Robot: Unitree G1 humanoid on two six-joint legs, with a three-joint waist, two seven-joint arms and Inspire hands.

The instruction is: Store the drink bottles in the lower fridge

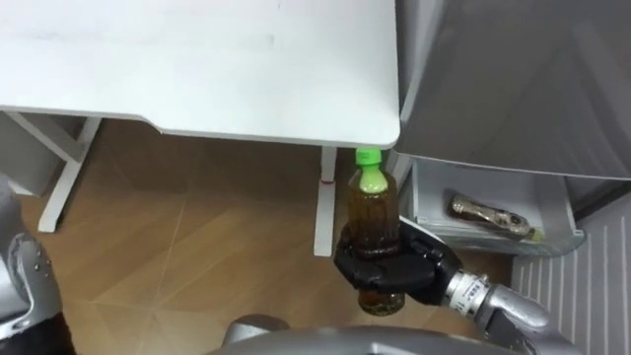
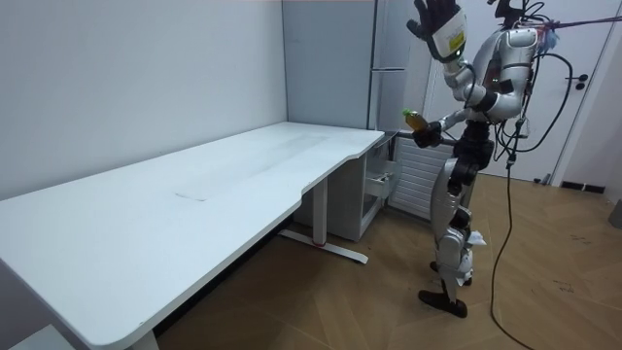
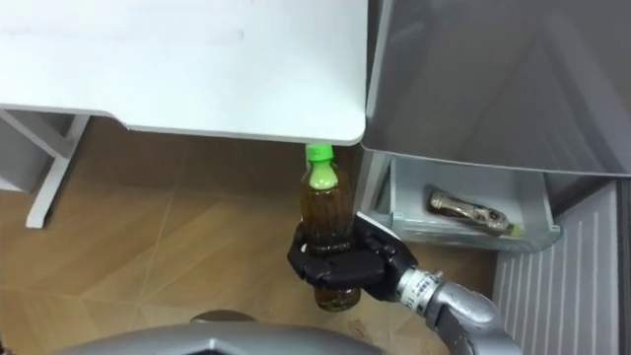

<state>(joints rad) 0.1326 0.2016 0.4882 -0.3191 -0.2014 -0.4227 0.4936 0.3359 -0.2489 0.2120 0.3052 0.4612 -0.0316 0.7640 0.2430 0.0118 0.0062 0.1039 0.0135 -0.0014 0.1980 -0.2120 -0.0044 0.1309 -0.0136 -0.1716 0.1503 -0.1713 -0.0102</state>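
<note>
1. Your right hand [image 1: 394, 268] has its dark fingers curled round the tea bottle [image 1: 373, 209]. It grips the lower half, and the bottle's base shows beneath the fingers.
2. The tea bottle stands upright in that grip, with a green cap on top, a green wrap at the neck and brown liquid below.
3. You will get no brand from it, as no writing on the tea bottle can be read in either eye view.
4. The tea bottle hangs over the wooden floor [image 1: 177, 256], just in front of the rounded corner of the white table [image 1: 197, 69]. It is beside the table leg [image 1: 323, 212], which bears a small red mark too small to read.
5. To the bottle's right the lower fridge is open. Its white bin [image 1: 463, 182] holds a second bottle [image 1: 488, 218] lying on its side, dark with a mottled wrap whose print is also unreadable.
6. The tea bottle is apart from that bin and not yet in it.
7. The grey fridge front [image 1: 523, 79] rises above the bin.
8. In the room view you see the robot standing upright at the table's far end, by the tall fridge.
9. Your left hand [image 2: 434, 17] is raised to about shoulder height there, its fingers spread straight and holding nothing.
</note>
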